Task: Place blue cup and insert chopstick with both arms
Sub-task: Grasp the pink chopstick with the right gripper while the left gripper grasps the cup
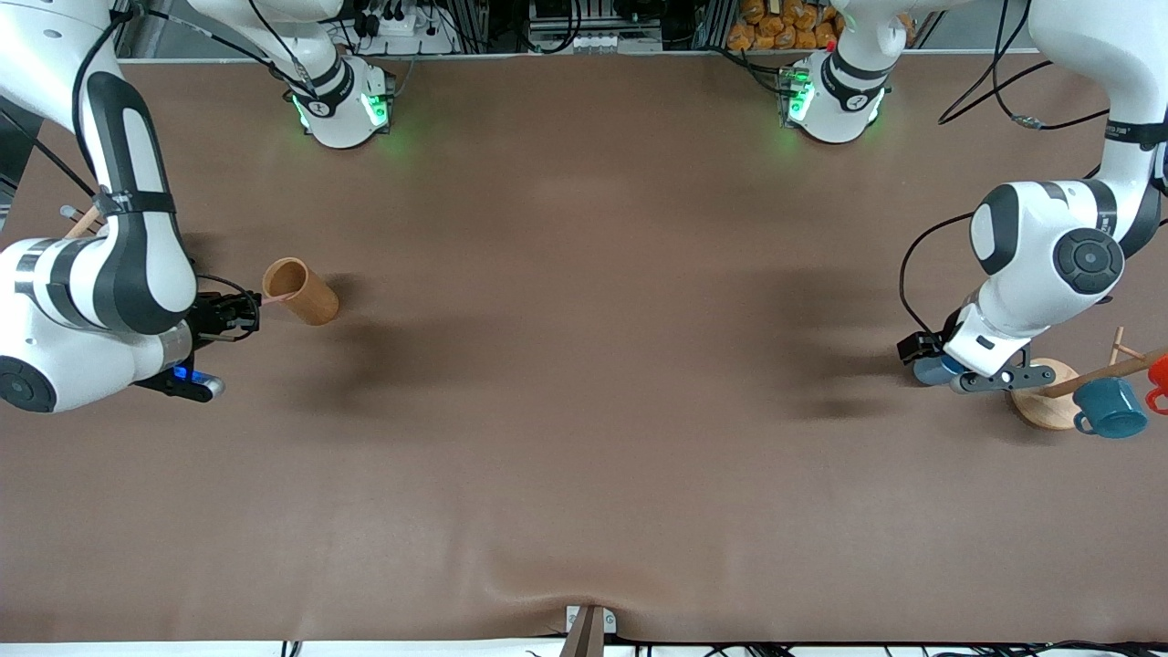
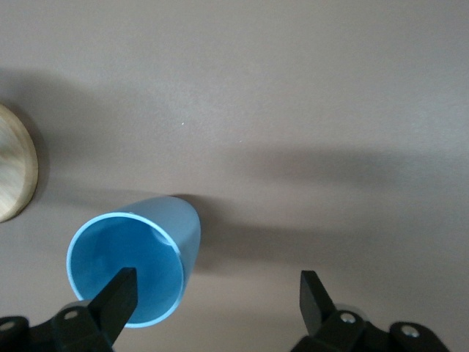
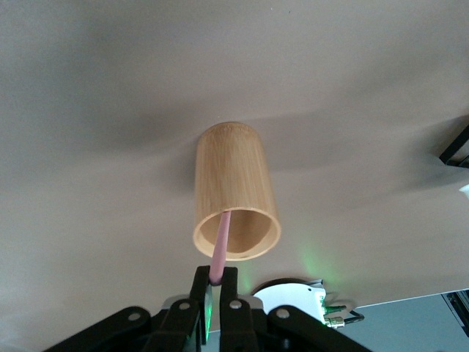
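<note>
The light-blue cup stands upright on the table beside a wooden rack base at the left arm's end. My left gripper hangs open just above it, one finger over the cup's mouth and the other off to the side; its place in the front view is. At the right arm's end my right gripper is shut on the upper end of the pale-pink chopstick. The stick's lower end rests inside a brown cylindrical cup. From the front the right gripper sits right beside that cup.
A round wooden rack base with rods carries a dark teal mug and a red item near the left gripper. The base's edge lies close to the blue cup. A wooden rod pokes out by the right arm.
</note>
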Motion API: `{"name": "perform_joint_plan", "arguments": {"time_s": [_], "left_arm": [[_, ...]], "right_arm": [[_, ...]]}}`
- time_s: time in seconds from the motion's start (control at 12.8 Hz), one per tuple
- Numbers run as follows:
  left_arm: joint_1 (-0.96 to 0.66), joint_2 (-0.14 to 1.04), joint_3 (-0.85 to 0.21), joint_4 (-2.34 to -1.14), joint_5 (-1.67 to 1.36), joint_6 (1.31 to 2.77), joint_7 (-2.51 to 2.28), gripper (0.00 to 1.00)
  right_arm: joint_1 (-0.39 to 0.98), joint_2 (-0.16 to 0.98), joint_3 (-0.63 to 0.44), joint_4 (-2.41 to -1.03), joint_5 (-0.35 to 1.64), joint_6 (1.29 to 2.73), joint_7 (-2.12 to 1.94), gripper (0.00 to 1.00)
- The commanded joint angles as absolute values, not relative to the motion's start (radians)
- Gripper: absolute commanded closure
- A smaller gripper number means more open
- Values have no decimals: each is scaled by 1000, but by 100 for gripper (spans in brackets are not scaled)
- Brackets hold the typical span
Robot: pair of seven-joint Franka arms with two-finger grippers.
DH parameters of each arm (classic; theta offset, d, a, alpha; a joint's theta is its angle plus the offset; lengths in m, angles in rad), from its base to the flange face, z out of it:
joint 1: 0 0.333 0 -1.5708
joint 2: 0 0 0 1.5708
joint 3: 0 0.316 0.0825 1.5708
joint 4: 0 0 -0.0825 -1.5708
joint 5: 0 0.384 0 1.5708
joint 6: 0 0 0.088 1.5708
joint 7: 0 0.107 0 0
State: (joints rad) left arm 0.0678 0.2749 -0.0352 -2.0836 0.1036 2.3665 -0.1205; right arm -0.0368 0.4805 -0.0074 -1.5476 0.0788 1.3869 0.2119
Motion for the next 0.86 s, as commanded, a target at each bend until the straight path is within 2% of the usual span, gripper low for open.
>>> {"name": "perform_joint_plan", "arguments": {"time_s": [0.0, 0.16, 0.47, 0.63, 0.78], "left_arm": [[94, 291, -37, -2088, 133, 2378, -133, 6], [95, 307, -38, -2088, 132, 2378, -135, 10], [95, 340, -35, -2088, 133, 2376, -137, 32], [95, 347, -35, -2088, 132, 2376, -137, 53], [95, 348, -35, -2088, 132, 2376, -137, 90]], "right_arm": [[-44, 491, -3, -1525, 81, 1368, 213, 100], [-38, 482, -5, -1525, 78, 1355, 213, 100], [-23, 440, -5, -1525, 75, 1295, 215, 100], [-21, 416, -3, -1522, 55, 1270, 215, 100], [-8, 361, 2, -1519, 25, 1249, 213, 100]]}}
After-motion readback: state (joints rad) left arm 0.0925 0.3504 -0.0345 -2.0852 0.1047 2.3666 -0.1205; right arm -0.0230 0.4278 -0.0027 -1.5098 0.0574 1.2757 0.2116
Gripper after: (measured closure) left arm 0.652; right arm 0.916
